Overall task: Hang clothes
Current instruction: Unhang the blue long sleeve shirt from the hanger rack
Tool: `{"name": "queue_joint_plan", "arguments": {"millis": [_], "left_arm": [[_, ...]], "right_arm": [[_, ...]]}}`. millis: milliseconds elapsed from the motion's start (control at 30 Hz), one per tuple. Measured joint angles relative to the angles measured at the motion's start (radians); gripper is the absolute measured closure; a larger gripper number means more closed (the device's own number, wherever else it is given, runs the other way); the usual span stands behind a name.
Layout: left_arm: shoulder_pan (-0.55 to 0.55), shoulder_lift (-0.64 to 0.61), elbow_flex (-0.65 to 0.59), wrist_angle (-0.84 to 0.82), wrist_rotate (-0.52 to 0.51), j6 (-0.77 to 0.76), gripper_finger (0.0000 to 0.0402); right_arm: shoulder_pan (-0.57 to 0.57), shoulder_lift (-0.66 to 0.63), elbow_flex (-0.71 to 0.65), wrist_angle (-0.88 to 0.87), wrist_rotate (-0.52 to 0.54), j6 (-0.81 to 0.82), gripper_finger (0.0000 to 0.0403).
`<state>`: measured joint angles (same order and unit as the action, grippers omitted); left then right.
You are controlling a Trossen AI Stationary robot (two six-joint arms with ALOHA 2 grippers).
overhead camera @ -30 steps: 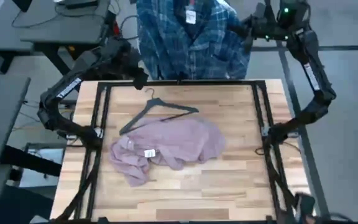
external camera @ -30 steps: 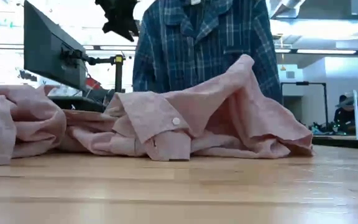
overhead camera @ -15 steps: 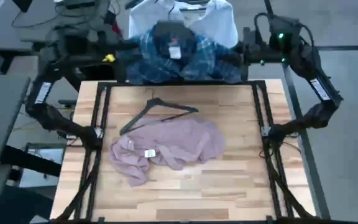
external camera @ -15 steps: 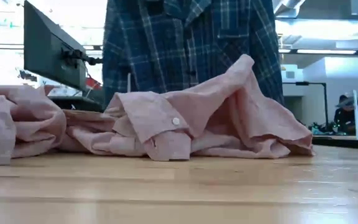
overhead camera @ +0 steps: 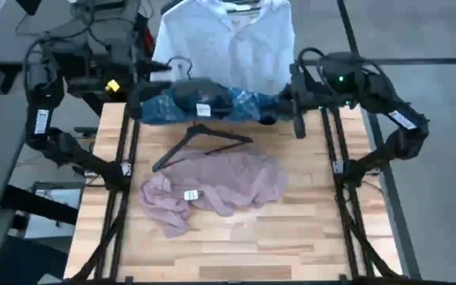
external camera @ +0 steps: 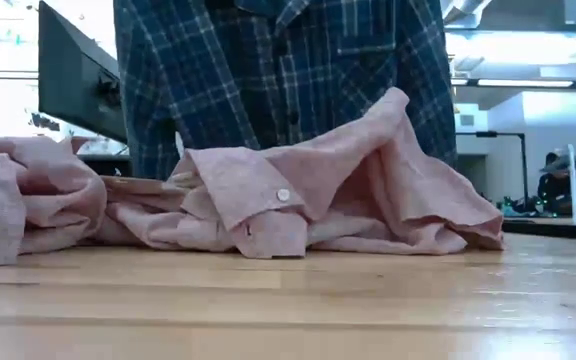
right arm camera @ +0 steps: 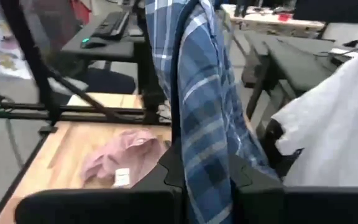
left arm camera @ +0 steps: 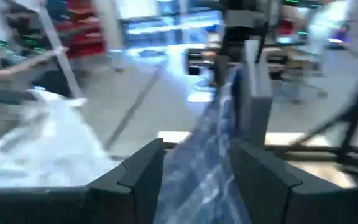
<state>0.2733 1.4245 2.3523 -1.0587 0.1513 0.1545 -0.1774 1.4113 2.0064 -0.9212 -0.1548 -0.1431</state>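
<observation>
A blue-and-white plaid shirt (overhead camera: pixel 212 103) hangs stretched between my two grippers, over the table's far edge. My left gripper (overhead camera: pixel 145 99) is at the shirt's left end and my right gripper (overhead camera: pixel 287 99) at its right end; only the right one is shut on the cloth. In the low view the plaid shirt (external camera: pixel 288 80) hangs behind the pink shirt (external camera: pixel 268 200), which hides its lower edge. The pink shirt (overhead camera: pixel 216 186) lies crumpled on the middle of the table. A white shirt (overhead camera: pixel 224 43) hangs beyond the far edge. My left gripper has the plaid cloth (left arm camera: pixel 194 186) between its two fingers, at the shirt's upper left end. The fingers (left arm camera: pixel 142 180) come in about level from the table's left side. The cloth fills the gap between them and runs on toward the other arm. My right gripper pinches the plaid cloth (right arm camera: pixel 207 168) between its two fingers at the shirt's upper right end. The fingers (right arm camera: pixel 166 171) come in about level from the table's right side. The cloth passes between them in folds, several layers thick, and hangs down.
A dark wire hanger (overhead camera: pixel 204 141) lies on the table between the plaid and pink shirts. A black frame (overhead camera: pixel 125 158) runs along the table's left, right and far sides. Bare wood lies along the near edge.
My right gripper has carried the plaid shirt from beyond the far edge toward the table. It showed its front spread wide from above; now it hangs edge-on over the far edge and uncovers the white shirt behind. My left gripper swung left and up, my right gripper inward.
</observation>
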Motion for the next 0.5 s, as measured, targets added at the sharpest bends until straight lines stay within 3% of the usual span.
{"name": "queue_joint_plan", "arguments": {"millis": [267, 500], "left_arm": [[-0.135, 0.017, -0.001, 0.040, -0.033, -0.066, 0.0233], [-0.150, -0.039, 0.001, -0.001, -0.134, -0.100, 0.0233]], "right_arm": [[0.052, 0.000, 0.000, -0.027, -0.007, -0.013, 0.0382], [0.049, 0.001, 0.000, -0.036, 0.005, -0.020, 0.0382]]}}
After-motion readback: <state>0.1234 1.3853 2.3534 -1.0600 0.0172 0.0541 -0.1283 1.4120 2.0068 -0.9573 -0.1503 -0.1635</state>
